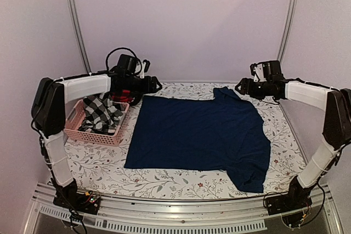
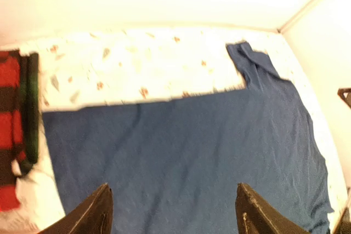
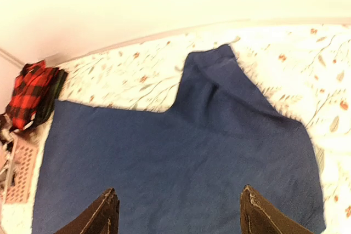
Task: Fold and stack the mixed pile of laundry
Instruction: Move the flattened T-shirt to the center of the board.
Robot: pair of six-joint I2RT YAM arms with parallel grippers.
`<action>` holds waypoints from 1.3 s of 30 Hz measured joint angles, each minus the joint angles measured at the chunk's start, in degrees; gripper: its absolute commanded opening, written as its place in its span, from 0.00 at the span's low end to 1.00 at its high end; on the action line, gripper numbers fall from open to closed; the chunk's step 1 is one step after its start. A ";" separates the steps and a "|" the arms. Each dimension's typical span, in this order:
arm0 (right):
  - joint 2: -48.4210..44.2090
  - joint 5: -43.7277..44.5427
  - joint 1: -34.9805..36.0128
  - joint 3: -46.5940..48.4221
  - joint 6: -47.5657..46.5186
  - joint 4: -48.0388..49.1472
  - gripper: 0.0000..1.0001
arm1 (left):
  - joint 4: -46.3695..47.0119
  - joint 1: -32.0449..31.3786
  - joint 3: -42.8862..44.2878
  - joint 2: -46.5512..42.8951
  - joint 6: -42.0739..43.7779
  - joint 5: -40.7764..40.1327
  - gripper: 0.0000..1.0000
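Note:
A navy blue garment (image 1: 197,132) lies spread flat on the floral table cover; it also shows in the left wrist view (image 2: 181,135) and the right wrist view (image 3: 181,152). My left gripper (image 1: 156,85) hovers open over its far left corner, empty (image 2: 173,190). My right gripper (image 1: 238,87) hovers open over its far right corner, empty (image 3: 178,193). A black-and-white checked shirt (image 1: 101,114) lies in the pink basket (image 1: 96,136). A red-and-black plaid piece (image 1: 125,95) lies behind the basket, under the left arm (image 2: 11,130) (image 3: 30,91). The black garment with white lettering is out of view.
The pink basket stands at the table's left side and shows at the left edge of the right wrist view (image 3: 22,182). White walls and metal posts (image 1: 77,20) close the back. The table's front edge has a metal rail (image 1: 181,212).

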 measured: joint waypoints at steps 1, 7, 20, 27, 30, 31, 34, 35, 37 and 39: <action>3.96 1.70 -0.50 3.80 -1.29 0.42 0.74 | -0.11 0.83 4.94 1.60 0.15 -0.35 0.75; 22.99 8.85 -1.88 20.76 -8.94 -1.03 0.76 | -2.45 4.81 20.79 15.34 2.14 -1.66 0.75; 49.29 12.98 -1.05 50.45 -18.27 -10.82 0.91 | -9.57 5.07 34.80 32.59 5.22 -1.84 0.76; 56.76 17.94 0.22 62.77 -22.01 -19.17 0.94 | -10.88 5.68 38.25 35.17 5.84 -1.77 0.76; 58.40 20.46 0.35 64.52 -23.43 -21.18 0.94 | -11.74 6.01 39.39 36.15 6.01 -1.79 0.76; 58.62 21.77 0.42 65.13 -24.02 -21.64 0.94 | -12.04 6.12 39.60 36.41 6.03 -1.79 0.75; 58.80 24.76 0.44 65.68 -25.14 -22.12 0.92 | -12.44 6.60 39.91 37.03 5.90 -1.79 0.70; 58.84 25.53 0.39 65.85 -25.35 -22.21 0.92 | -12.55 6.86 39.91 37.20 5.86 -1.73 0.69; 58.86 26.27 0.02 65.88 -25.27 -22.18 0.91 | -12.81 7.50 39.91 37.57 5.51 -1.53 0.66; 58.86 26.05 -0.61 65.85 -24.85 -22.14 0.91 | -13.09 8.33 39.91 38.07 5.46 -1.36 0.63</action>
